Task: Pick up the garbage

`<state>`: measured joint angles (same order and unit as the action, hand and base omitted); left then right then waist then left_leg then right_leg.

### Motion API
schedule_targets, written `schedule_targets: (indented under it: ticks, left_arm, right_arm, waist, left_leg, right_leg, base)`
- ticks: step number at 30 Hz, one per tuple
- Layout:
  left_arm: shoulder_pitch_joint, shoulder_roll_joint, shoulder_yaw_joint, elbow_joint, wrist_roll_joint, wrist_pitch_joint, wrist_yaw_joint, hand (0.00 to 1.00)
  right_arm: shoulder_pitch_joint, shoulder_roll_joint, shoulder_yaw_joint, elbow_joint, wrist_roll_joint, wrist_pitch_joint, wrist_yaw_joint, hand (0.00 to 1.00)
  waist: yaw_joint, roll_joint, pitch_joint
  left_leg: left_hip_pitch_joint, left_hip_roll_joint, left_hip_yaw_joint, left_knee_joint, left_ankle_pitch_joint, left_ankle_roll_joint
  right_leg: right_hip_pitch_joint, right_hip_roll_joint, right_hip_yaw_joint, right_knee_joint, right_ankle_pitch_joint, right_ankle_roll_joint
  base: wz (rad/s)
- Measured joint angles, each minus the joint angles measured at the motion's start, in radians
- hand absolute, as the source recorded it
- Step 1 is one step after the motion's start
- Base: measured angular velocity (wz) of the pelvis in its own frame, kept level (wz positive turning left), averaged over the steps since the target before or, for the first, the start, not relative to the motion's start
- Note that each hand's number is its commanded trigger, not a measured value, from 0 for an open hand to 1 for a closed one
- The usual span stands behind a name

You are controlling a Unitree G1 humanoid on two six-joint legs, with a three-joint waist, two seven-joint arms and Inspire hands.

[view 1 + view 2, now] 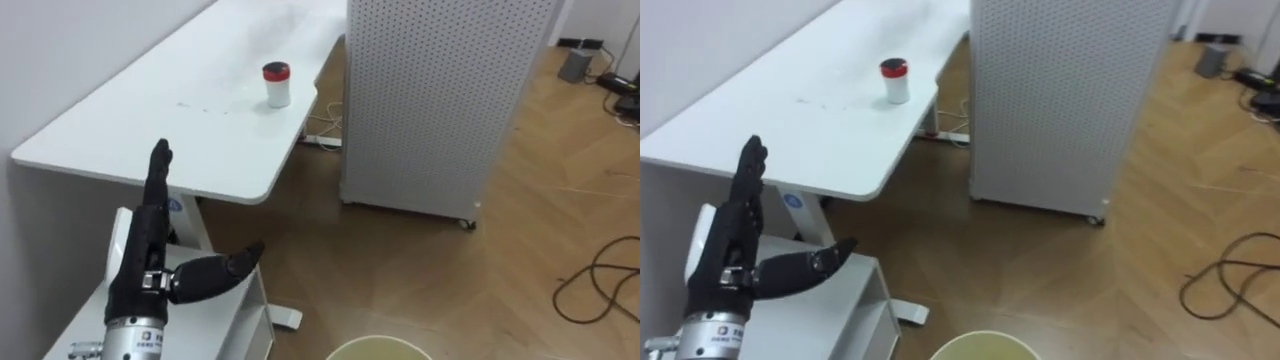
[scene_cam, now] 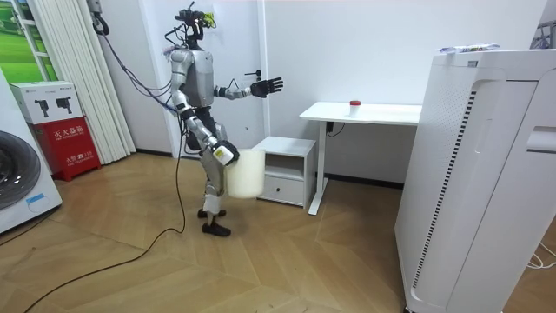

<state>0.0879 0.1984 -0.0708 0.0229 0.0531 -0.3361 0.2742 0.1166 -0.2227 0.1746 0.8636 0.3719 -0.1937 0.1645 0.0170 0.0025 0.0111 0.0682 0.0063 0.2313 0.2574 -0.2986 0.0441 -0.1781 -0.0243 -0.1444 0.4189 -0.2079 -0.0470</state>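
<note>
White desk (image 1: 200, 120) runs ahead on the left, with a perforated white cabinet (image 1: 440, 100) to its right. A pale bin (image 2: 246, 174) hangs low at the robot's right side with the right hand (image 2: 224, 155) at it, state can't be told. The left hand (image 1: 148, 255) is raised before the desk's near end, open and empty. The garbage is a red-lidded cup (image 1: 277, 85) standing upright near the desk's right edge, well ahead and right of that hand. The left hand is nearer, so it likely needs a forward reach.

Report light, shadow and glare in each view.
Left eye view: even light, no glare on the white table; the red-lidded cup casts hardly any shadow. Right eye view: the floor beneath the table edge lies in shade. Room view: soft light, dimmer under the table by the small cabinet.
</note>
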Motion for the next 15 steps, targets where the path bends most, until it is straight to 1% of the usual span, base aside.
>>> schedule_targets:
  ticks: [3,5,7,10,11,12,13,14,15]
  left_arm:
    - [0.001,0.003,-0.003,0.0,0.006,0.0,0.013,0.0]
    - [0.0,0.005,-0.002,-0.001,0.006,0.0,0.028,0.0]
    - [-0.001,0.008,0.001,-0.001,0.006,0.0,0.028,0.0]
    - [-0.001,0.008,0.001,-0.001,0.005,0.0,0.026,0.0]
    - [-0.001,0.007,0.002,-0.001,0.004,0.0,0.026,0.0]
    - [-0.001,0.007,0.002,-0.001,0.0,0.0,0.026,0.0]
    - [-0.001,0.008,0.002,-0.001,-0.002,0.0,0.027,0.0]
    - [0.001,0.007,0.002,-0.001,-0.003,-0.001,0.027,0.0]
    - [0.002,0.007,0.001,-0.001,-0.005,-0.002,0.027,0.0]
  right_arm:
    - [0.001,0.0,0.0,0.0,0.0,0.002,-0.001,1.0]
    - [0.003,-0.002,0.0,-0.003,-0.001,0.002,0.0,1.0]
    - [0.003,-0.002,0.0,-0.007,-0.001,0.003,0.004,1.0]
    - [0.003,-0.002,0.0,-0.007,-0.001,0.002,0.014,1.0]
    - [0.003,-0.002,0.0,-0.007,-0.001,0.002,0.015,1.0]
    - [0.003,-0.003,0.0,-0.007,-0.003,0.002,0.015,1.0]
    - [0.004,-0.003,0.001,-0.006,-0.004,0.002,0.014,1.0]
    - [0.004,-0.003,0.001,-0.006,-0.006,0.003,0.013,1.0]
    - [0.004,-0.005,0.0,-0.006,-0.004,0.003,0.013,1.0]
  waist:
    - [-0.009,-0.009,-0.001]
    - [-0.005,-0.012,-0.0022]
    - [0.004,-0.012,-0.002]
    - [0.011,-0.011,-0.0002]
    - [0.011,-0.006,0.0022]
    - [0.011,0.003,0.0052]
    - [0.012,0.005,0.0068]
    - [0.018,-0.007,0.0136]
    - [0.017,-0.006,0.0137]
  left_leg:
    - [-0.004,0.004,0.0,0.002,0.003,0.0]
    - [-0.003,0.008,0.004,0.01,0.003,-0.001]
    - [-0.007,0.015,0.007,0.033,-0.001,-0.008]
    - [-0.051,0.035,0.012,0.171,-0.006,-0.017]
    - [-0.081,0.05,0.008,0.267,-0.006,-0.018]
    - [-0.116,0.066,0.003,0.375,0.002,-0.03]
    - [-0.137,0.074,-0.004,0.433,0.014,-0.046]
    - [-0.193,0.072,-0.04,0.528,0.053,-0.057]
    - [-0.216,0.066,-0.056,0.54,0.053,-0.058]
  right_leg:
    - [-0.001,0.004,0.001,-0.006,0.007,-0.003]
    - [-0.001,0.01,0.0,-0.006,0.008,-0.006]
    - [-0.002,0.013,0.0,-0.005,0.006,-0.011]
    - [0.019,0.014,-0.004,-0.007,-0.004,-0.023]
    - [0.035,0.017,-0.005,-0.007,-0.016,-0.034]
    - [0.054,0.026,0.004,-0.005,-0.023,-0.04]
    - [0.063,0.029,0.006,-0.002,-0.027,-0.044]
    - [0.081,0.029,0.021,0.006,-0.037,-0.048]
    - [0.087,0.03,0.03,0.008,-0.043,-0.047]
  base:
    - [0.0]
    - [-0.07]
    - [-0.07]
    - [0.0]
    - [0.0]
    - [-0.04]
    - [-0.07]
    - [-0.03]
    - [0.06]
